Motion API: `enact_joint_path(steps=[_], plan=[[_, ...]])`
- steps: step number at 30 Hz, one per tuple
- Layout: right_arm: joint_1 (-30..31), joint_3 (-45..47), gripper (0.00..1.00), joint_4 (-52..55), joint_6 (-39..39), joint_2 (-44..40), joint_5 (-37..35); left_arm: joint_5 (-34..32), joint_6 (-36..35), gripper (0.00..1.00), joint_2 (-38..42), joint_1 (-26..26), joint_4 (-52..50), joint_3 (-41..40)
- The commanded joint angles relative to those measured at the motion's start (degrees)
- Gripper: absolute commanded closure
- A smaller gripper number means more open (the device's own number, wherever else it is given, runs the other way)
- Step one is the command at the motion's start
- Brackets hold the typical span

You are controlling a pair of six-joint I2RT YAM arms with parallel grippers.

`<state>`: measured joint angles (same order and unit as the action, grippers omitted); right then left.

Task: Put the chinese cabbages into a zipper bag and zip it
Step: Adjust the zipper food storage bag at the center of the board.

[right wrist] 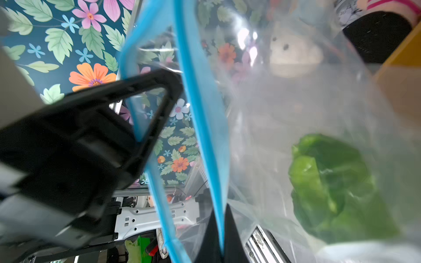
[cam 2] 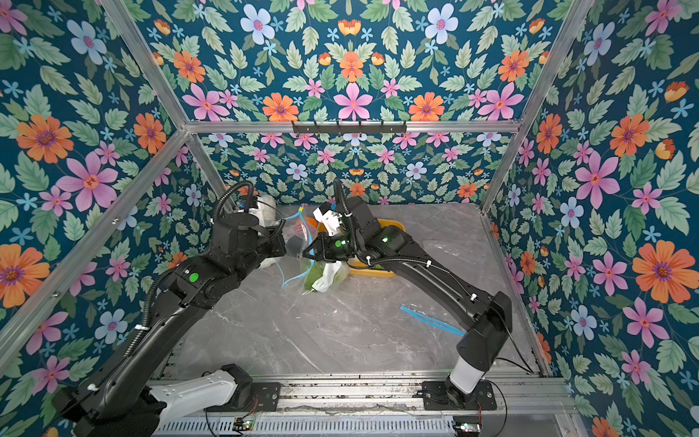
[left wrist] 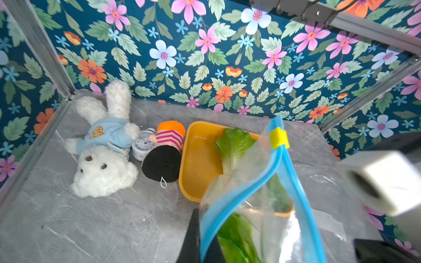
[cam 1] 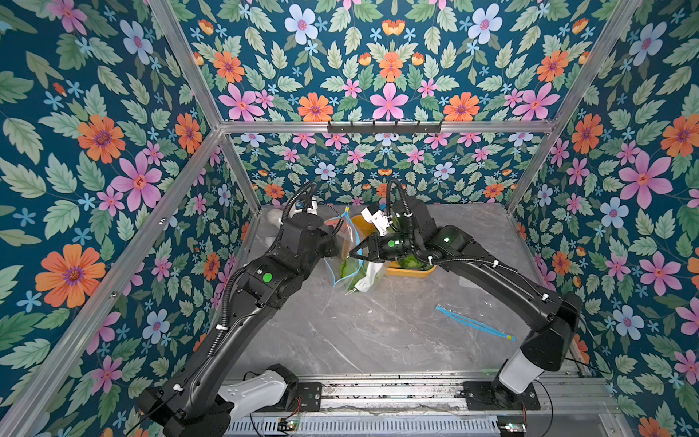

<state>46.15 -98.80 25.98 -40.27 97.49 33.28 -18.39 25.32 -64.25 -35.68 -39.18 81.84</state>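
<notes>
A clear zipper bag (cam 1: 353, 265) with a blue zip strip (left wrist: 239, 193) hangs between my two grippers above the table. My left gripper (left wrist: 200, 230) is shut on one side of the blue strip. On the opposite side, the right gripper (right wrist: 222, 227) is also shut on the strip, so the mouth stands apart. A Chinese cabbage (cam 1: 361, 276), green leaves and a whitish base, lies in the bag's bottom (right wrist: 330, 182). Another cabbage (left wrist: 233, 145) lies in the yellow tray (left wrist: 196, 159) behind the bag. A yellow slider (left wrist: 278, 137) sits at the strip's far end.
A white plush dog (left wrist: 102, 164), a small alarm clock (left wrist: 142, 145) and a striped doll (left wrist: 166, 154) lie by the back left corner. A second flat bag with a blue strip (cam 1: 472, 323) lies at the front right, near my right arm.
</notes>
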Motion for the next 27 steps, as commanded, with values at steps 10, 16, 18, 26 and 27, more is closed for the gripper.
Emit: enact_joint_path(steps=[10,16,18,26,27], plan=[[-0.3,8.8,1.0,-14.5,-7.5,7.0,1.3,2.8,1.3,1.0,-1.8,0.1,4.1,-10.0],[-1.2,15.8,0.98,-8.8,-4.9,4.2,-5.1,4.5,1.7,1.0,-5.5,0.1,7.8,-13.0],[-1.2,16.9,0.94,-7.7,-4.1,2.9,-6.6,5.0,1.7,1.0,-5.9,0.1,8.9,-13.4],[-1.5,19.1,0.71,-5.6,-1.9,-4.4,-9.0,7.2,1.8,1.0,-6.8,0.1,10.5,-14.3],[-1.6,19.4,0.69,-5.6,-2.0,-5.5,-9.0,7.7,1.8,1.0,-7.0,0.1,10.7,-14.3]])
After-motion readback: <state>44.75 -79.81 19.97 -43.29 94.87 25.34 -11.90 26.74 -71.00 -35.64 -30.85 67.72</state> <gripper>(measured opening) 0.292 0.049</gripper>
